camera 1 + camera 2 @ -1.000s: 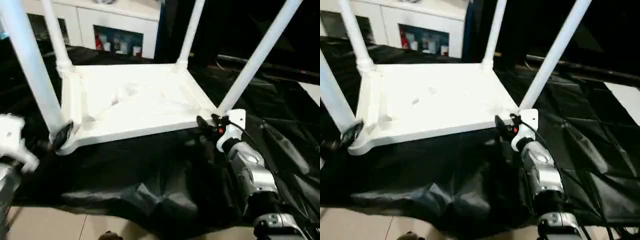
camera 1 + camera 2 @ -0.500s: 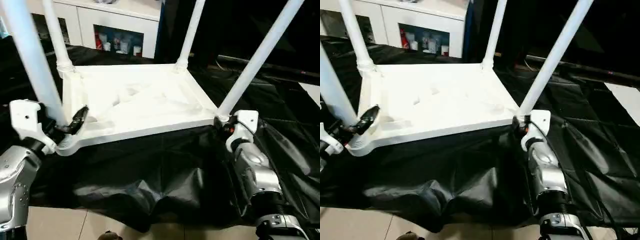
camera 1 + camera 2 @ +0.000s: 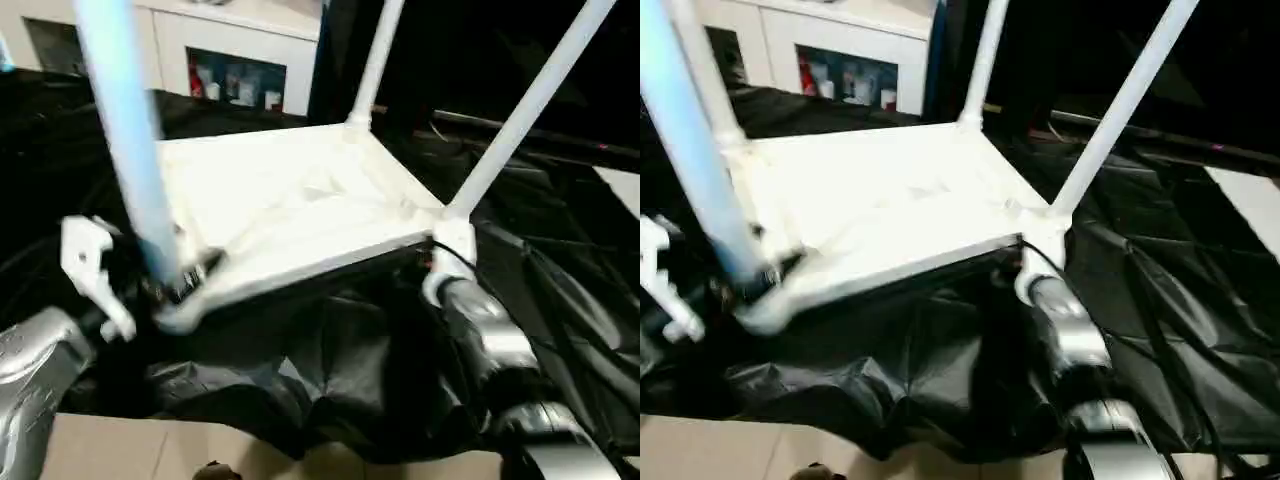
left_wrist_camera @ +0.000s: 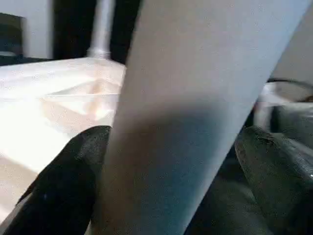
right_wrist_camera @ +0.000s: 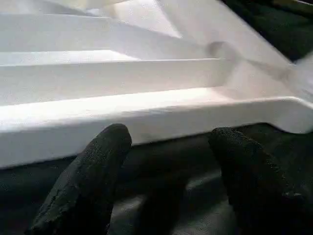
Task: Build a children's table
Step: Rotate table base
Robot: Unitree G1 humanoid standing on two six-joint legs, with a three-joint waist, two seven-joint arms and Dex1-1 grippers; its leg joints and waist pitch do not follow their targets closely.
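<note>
**A:** So what's the count from where you're standing?

**B:** One white tabletop (image 3: 290, 200), flipped upside down on a black sheet (image 3: 330, 370), ribs facing up. It looks turned, the corner nearest the left arm sitting closer to the robot than the corner by the right arm. I can make out four legs in the head views: the near left leg (image 3: 125, 130), the near right leg (image 3: 520, 110), the far right leg (image 3: 372, 60), and a fourth (image 3: 702, 70) at the far left corner, mostly behind the near one. All standing up out of the corner sockets.

**A:** And the two arms?

**B:** Left gripper (image 4: 171, 161) is wrapped around the near left leg, low down by its socket. In its wrist cam one of its black fingers (image 4: 63, 186) sits on each side of the tube, clamped on it. Right gripper (image 5: 171, 171) is at the near right corner, fingers (image 5: 93, 181) spread apart with the edge of the tabletop just past the tips, not gripping anything as far as I can see.

**A:** Anything else in the room?

**B:** One white cabinet (image 3: 240, 50) at the back with stuff behind the glass, too small to tell what.
</note>
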